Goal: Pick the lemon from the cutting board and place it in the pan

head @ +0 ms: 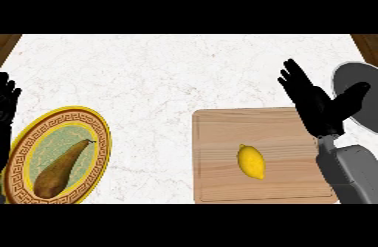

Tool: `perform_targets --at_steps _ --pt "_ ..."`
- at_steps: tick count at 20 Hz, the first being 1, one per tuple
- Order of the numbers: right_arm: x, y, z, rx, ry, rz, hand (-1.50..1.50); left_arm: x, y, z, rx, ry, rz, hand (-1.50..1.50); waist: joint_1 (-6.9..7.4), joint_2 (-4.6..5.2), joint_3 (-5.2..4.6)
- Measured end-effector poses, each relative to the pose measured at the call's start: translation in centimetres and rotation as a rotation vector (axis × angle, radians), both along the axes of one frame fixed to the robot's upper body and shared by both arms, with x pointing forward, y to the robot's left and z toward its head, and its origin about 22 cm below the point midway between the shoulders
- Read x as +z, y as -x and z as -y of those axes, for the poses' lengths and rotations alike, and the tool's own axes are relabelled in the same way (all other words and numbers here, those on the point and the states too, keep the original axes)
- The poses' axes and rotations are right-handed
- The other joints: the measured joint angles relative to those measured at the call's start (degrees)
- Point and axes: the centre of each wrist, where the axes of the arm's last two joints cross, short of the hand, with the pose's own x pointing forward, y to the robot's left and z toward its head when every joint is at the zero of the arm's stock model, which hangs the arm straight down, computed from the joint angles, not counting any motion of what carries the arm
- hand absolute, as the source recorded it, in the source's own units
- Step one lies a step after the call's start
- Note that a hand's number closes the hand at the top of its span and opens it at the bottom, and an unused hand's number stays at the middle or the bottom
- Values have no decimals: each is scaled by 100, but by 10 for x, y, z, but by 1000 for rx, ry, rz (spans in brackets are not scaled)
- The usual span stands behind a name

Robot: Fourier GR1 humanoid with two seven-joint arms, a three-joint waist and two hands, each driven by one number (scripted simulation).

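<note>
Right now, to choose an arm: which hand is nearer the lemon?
Right. The right hand hovers at the cutting board's far right corner, close to the lemon; the left hand rests at the view's left edge, beside the plate.

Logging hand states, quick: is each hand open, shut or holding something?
Left hand: open, holding nothing, at the left edge.
Right hand: open, holding nothing.

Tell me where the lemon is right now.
Head view: the lemon lies on the cutting board, lower right of the counter, below and left of the open right robot hand; the pan is further right.
</note>
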Motion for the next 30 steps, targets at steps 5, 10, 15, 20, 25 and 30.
perform_targets --at_steps 5,10,15,20,25,30 --pt "37 -15 -37 346 -69 153 150 -10 -9 20 -65 95 -45 0 32 -98 38" --pt "73 -17 -22 584 135 381 150 -22 -15 47 -139 237 -117 0 -75 -132 46" --pt "75 -10 37 651 333 516 -150 -21 -18 58 -166 296 -158 0 -99 -155 56" --pt "90 -12 75 720 517 624 -150 -21 -26 70 -186 312 -170 0 -54 -154 55" --pt "108 -18 59 792 659 677 -150 -23 -31 65 -193 310 -177 0 -18 -170 45" --pt "128 -21 30 898 872 695 -150 -24 -34 64 -200 310 -184 0 17 -175 40"
